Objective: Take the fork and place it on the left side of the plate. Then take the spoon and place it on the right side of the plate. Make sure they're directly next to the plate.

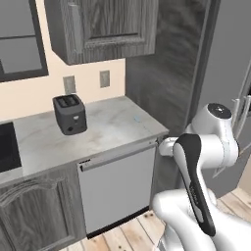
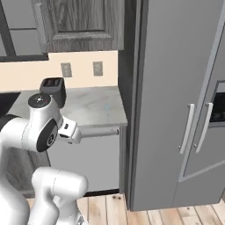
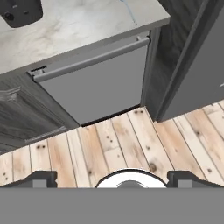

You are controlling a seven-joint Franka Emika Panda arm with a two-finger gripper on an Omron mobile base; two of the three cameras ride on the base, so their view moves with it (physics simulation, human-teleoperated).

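The fork, the spoon and the plate are out of view. My gripper (image 3: 113,179) is open, its two dark fingertips (image 3: 41,178) set wide apart with nothing between them. It hangs in front of the counter and looks down at the wooden floor (image 3: 127,135) and the dishwasher front (image 3: 92,83). My arm is folded close to the base, with the elbow (image 1: 218,132) raised beside the counter's right end.
A black toaster (image 1: 70,114) stands on the marble counter (image 1: 110,125) near the wall. Below the counter is a grey dishwasher (image 1: 117,188), with a dark cooktop (image 1: 7,147) at the left. A tall grey fridge (image 2: 176,110) stands to the right, and wall cabinets (image 1: 103,27) hang above.
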